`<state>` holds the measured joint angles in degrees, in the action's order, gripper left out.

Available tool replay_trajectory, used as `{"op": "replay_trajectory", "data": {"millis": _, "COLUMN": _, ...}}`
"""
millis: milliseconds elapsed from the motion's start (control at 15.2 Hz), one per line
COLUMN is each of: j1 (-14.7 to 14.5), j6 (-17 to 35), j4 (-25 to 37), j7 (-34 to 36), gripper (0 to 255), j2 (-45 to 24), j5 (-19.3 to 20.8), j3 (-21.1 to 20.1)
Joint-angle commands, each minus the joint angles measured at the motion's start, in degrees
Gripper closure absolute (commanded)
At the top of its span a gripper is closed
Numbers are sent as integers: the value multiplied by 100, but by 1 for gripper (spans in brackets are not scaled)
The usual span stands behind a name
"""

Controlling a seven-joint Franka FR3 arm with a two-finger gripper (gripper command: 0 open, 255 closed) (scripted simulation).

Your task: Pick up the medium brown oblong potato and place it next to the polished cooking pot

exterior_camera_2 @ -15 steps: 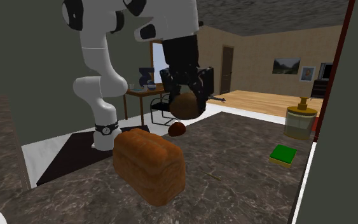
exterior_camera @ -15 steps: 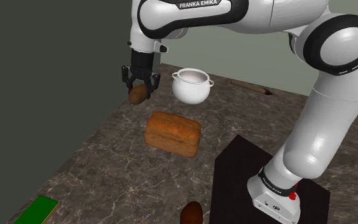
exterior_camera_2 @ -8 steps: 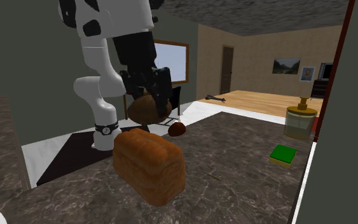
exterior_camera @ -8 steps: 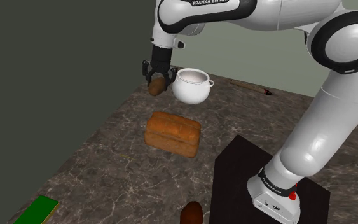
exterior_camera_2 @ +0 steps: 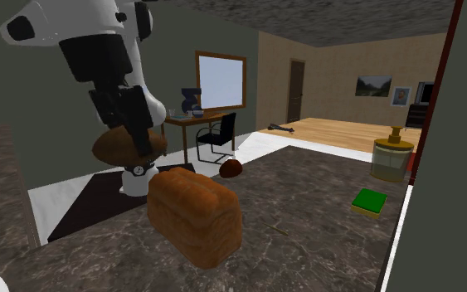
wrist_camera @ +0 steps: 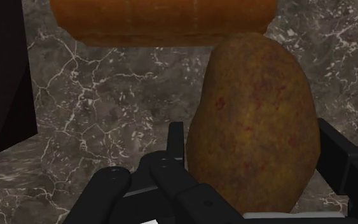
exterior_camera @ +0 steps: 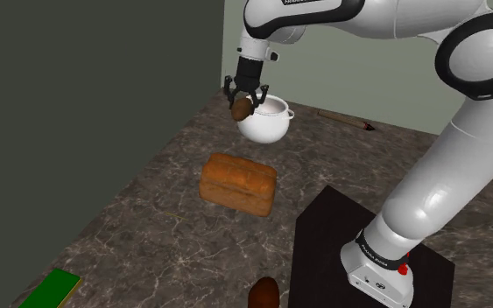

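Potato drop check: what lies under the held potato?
Dark marbled countertop shows below the potato, clasped between the fingers, with the bread loaf beyond. The patch directly beneath is covered by the potato itself.

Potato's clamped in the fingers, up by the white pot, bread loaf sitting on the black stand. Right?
No: the bread loaf lies on the marbled counter, beside the black stand, per the shoulder view. The rest holds: fingers clasp the potato up by the white pot.
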<state>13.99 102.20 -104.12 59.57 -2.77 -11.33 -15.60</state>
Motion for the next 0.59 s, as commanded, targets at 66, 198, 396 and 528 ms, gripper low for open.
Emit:
{"op": "replay_trajectory", "data": {"millis": 66, "j1": 205, "j6": -80, "j4": 39, "j7": -386, "gripper": 255, "j2": -35, "j5": 36, "j3": 187}}
{"op": "replay_trajectory", "data": {"millis": 198, "j1": 343, "j6": -149, "j4": 81, "j7": -636, "gripper": 255, "j2": -59, "j5": 63, "j3": 313}}
{"op": "replay_trajectory", "data": {"millis": 396, "j1": 549, "j6": -257, "j4": 196, "j7": -1002, "gripper": 255, "j2": -136, "j5": 112, "j3": 498}}
{"op": "replay_trajectory", "data": {"millis": 528, "j1": 684, "j6": -334, "j4": 306, "j7": -1240, "gripper": 255, "j2": -215, "j5": 149, "j3": 617}}
